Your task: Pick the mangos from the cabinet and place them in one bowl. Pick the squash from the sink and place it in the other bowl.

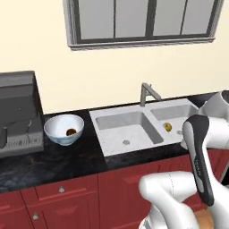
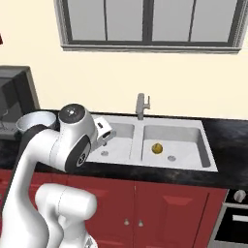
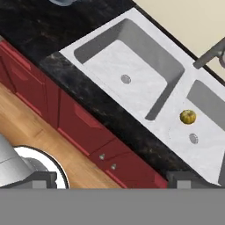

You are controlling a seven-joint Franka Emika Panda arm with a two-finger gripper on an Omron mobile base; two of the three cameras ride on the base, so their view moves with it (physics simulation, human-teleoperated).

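You are looking at evenly lit rendered pictures, bright throughout, with no single strong light source that you can pick out. The cream wall (image 1: pixel 112 76) is flat and uniform, without glare. Shadows are soft: the sink (image 1: pixel 129 129) basins darken gently along their far and side walls, and in the hand view the left basin's far corner is shaded grey. The black tabletop (image 1: pixel 67 156) carries faint mottled highlights but no hard reflection. The bowl (image 1: pixel 64 129) shades slightly inside. Edges look a little soft and pixelated in all three views, and straight lines stay straight at the borders. The squash (image 3: pixel 188 117) reads small and slightly blurred.
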